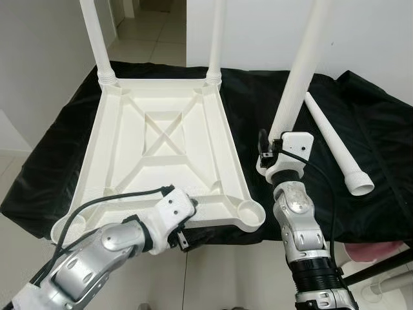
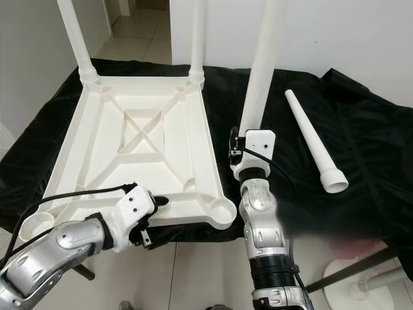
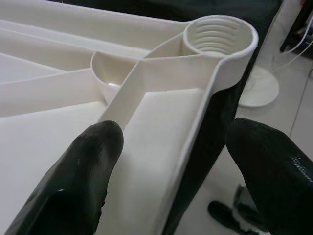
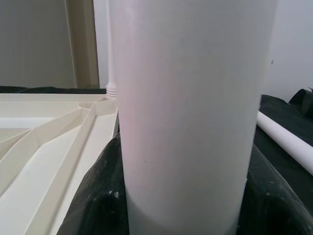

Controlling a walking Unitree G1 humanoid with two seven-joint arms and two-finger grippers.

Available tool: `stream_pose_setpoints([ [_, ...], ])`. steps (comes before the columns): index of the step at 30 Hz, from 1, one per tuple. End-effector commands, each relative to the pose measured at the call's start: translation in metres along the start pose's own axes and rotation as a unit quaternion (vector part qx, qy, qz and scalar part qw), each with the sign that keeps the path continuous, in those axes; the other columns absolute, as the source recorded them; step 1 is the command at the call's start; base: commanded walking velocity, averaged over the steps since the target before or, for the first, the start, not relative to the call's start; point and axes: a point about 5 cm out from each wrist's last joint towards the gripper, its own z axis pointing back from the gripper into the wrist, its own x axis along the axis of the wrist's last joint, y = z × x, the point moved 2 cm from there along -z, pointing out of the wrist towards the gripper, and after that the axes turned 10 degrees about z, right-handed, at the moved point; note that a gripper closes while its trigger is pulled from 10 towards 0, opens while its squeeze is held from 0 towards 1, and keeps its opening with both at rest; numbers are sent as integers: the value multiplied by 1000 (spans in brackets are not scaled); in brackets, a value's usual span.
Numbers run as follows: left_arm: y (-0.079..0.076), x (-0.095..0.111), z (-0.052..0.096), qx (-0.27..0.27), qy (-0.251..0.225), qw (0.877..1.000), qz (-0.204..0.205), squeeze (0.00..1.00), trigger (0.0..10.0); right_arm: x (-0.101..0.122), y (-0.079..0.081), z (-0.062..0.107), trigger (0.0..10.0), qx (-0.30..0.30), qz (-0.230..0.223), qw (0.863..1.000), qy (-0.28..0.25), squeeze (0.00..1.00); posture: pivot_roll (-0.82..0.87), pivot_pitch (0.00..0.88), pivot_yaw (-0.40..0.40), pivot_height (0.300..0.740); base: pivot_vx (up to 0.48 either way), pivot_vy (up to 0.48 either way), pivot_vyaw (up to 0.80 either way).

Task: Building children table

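The white table top (image 1: 161, 90) lies upside down on a black cloth. Two white legs (image 1: 97, 39) (image 1: 217, 39) stand in its far corners. The near sockets (image 1: 250, 212) (image 1: 71, 226) are empty. My right gripper (image 1: 277, 143) is shut on a third leg (image 1: 300, 71), holding it upright just right of the table top; this leg (image 4: 188, 112) is close up in the right wrist view. A fourth leg (image 1: 332, 142) lies loose on the cloth at right. My left gripper (image 1: 184, 236) is open at the near rim (image 3: 195, 142), one finger (image 3: 83, 176) inside, the other (image 3: 274, 166) outside.
The black cloth (image 1: 374, 129) covers a low surface with its front edge just before me. Tiled floor lies below, with a white stand base (image 1: 381, 287) at lower right. White walls and a doorway (image 1: 155, 26) are behind.
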Motion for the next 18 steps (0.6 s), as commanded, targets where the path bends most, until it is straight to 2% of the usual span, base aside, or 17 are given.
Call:
stream_pose_setpoints([
  [1,3,-10,-10,20,23,1000,5,0,10000,5,-1,-4,10000,-6,0,1000,-6,0,-5,100,-26,740,0,0,0],
  [6,9,-10,-21,44,18,999,-1,0,10000,5,-2,-4,10000,-9,-1,1000,-5,0,-9,103,-23,740,0,0,0],
  [8,19,-7,-26,74,5,997,16,0,10000,6,-2,-4,10000,-10,-2,1000,-6,0,-11,103,-19,740,0,0,0],
  [12,31,-11,-31,105,18,994,14,0,10000,6,-2,-4,10000,-11,-5,1000,-6,0,-9,103,-17,740,0,0,0],
  [15,34,-9,-35,112,13,994,2,0,10000,5,-2,-4,10000,-12,-4,1000,-5,0,-7,102,-15,740,0,0,0],
  [18,38,-3,-42,123,1,992,10,0,10000,5,-1,-3,10000,-12,-6,1000,-5,0,-8,102,-14,740,0,0,0],
])
